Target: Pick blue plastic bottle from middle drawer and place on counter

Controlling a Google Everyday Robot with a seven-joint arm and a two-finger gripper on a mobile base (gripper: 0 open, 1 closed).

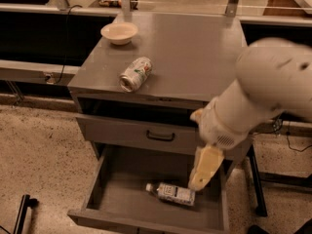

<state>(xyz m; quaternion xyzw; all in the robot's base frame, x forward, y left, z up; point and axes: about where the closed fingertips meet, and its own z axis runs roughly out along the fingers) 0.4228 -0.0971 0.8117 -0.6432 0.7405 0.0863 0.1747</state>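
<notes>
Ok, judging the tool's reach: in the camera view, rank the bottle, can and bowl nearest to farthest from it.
1. Blue plastic bottle, lying in the middle drawer, just left of the tool over the drawer's right.
2. Can, on its side, counter front left.
3. Bowl, counter back left.
</notes>
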